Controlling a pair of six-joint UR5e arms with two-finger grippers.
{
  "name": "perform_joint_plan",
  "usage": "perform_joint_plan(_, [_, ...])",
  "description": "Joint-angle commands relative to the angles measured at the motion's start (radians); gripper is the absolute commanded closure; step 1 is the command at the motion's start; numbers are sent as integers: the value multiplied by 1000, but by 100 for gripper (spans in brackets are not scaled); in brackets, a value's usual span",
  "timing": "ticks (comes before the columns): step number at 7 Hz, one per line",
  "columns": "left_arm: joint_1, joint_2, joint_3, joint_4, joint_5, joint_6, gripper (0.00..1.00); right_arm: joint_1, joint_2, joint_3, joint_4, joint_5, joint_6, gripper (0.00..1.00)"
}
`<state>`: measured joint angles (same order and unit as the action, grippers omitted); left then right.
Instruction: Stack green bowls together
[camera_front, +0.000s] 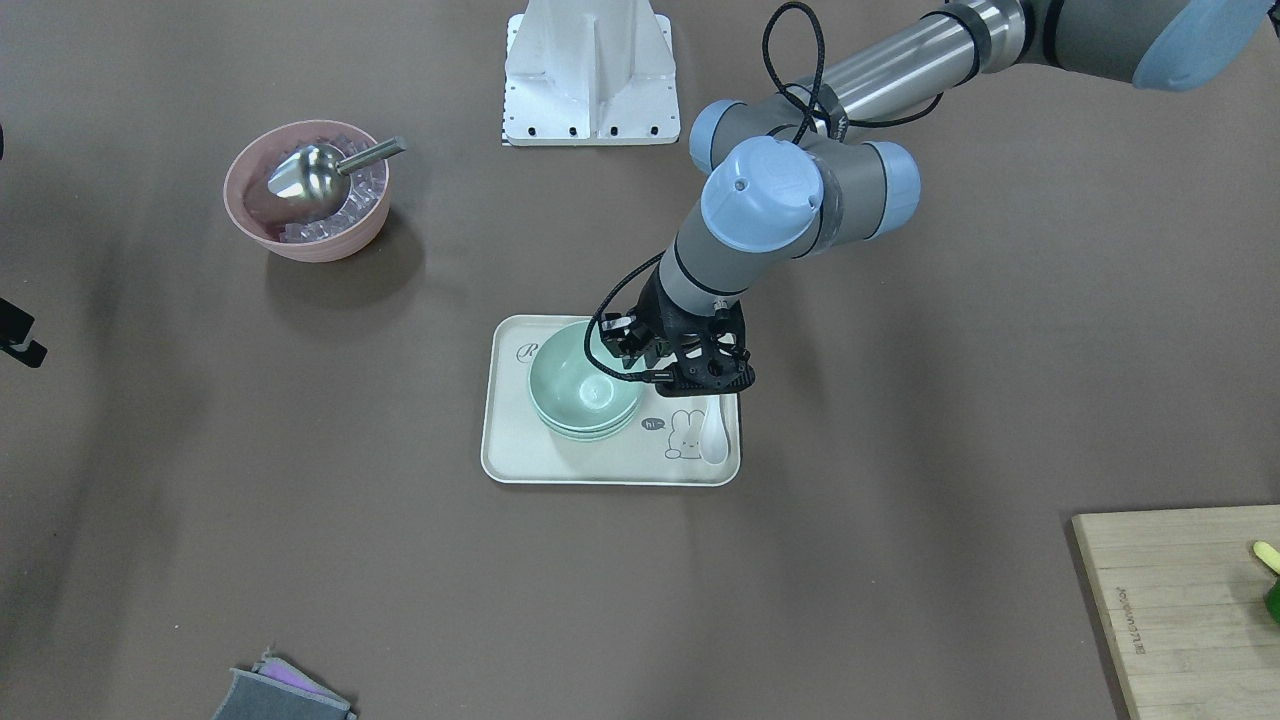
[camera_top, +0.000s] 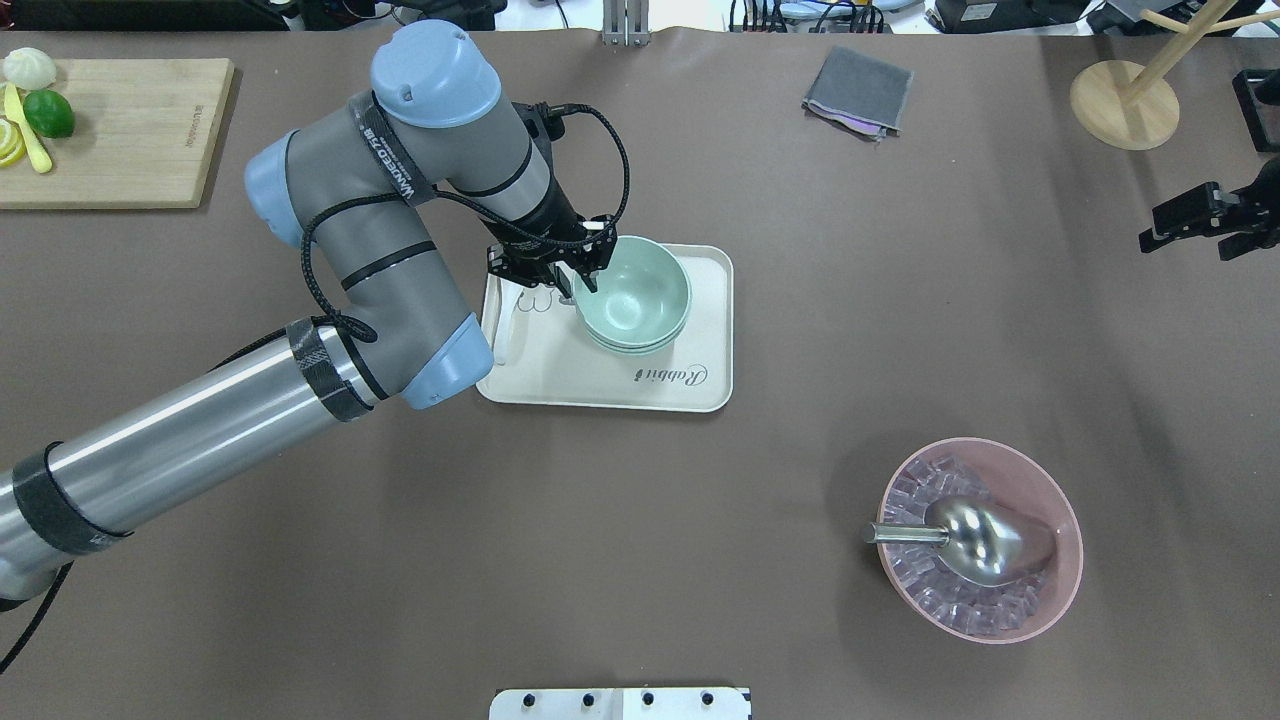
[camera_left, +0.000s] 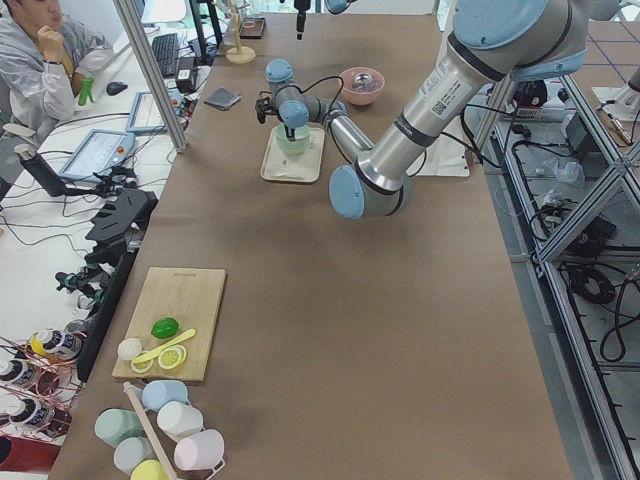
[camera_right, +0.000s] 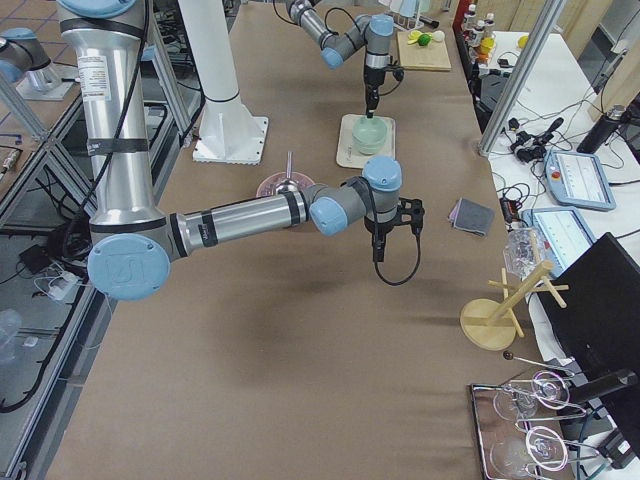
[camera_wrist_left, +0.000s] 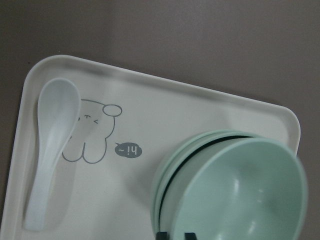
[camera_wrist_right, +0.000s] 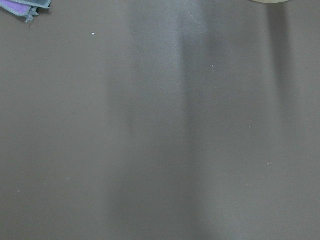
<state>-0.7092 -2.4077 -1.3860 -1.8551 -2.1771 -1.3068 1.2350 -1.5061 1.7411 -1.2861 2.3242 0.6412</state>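
Observation:
Three green bowls (camera_front: 575, 385) sit nested on a cream tray (camera_front: 520, 450); they also show in the overhead view (camera_top: 640, 295) and the left wrist view (camera_wrist_left: 240, 190). The top bowl sits a little tilted in the two below. My left gripper (camera_top: 585, 275) is at the stack's rim on the spoon side, its fingertips (camera_wrist_left: 162, 234) opening at the top bowl's rim. My right gripper (camera_top: 1165, 225) hangs above bare table far to the right, open and empty; none of it shows in its wrist view.
A white spoon (camera_wrist_left: 52, 135) lies on the tray next to the bowls. A pink bowl (camera_top: 1060, 600) with ice and a metal scoop (camera_top: 985, 540) stands near right. A cutting board (camera_top: 120, 130), a grey cloth (camera_top: 857, 90) and a wooden stand (camera_top: 1125, 105) lie along the far edge.

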Motion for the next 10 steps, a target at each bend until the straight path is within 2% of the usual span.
perform_joint_plan(1, [-31,13,-17,5,4,11,1,8,0,0,-1,1,0,0])
perform_joint_plan(2, [-70,98,-98,13,-13,59,1,17,0,-6,-4,0,-2,0])
perform_joint_plan(3, [-132,254,-239,43,-36,174,1,38,3,-26,-1,0,-9,0])
perform_joint_plan(4, [-201,391,-389,176,-41,407,1,61,4,-55,-4,1,-93,0])
perform_joint_plan(5, [-258,506,-494,291,-38,617,1,90,6,-93,-2,1,-180,0])
perform_joint_plan(7, [-410,701,-528,297,-44,929,1,132,6,-147,-2,12,-274,0])
perform_joint_plan(8, [-486,758,-515,297,-46,1075,1,152,7,-173,-2,29,-306,0])
perform_joint_plan(9, [-569,807,-480,294,-49,1200,1,178,6,-201,-4,46,-383,0])
perform_joint_plan(10, [-672,829,-396,287,-114,1357,1,199,10,-227,-5,81,-414,0])
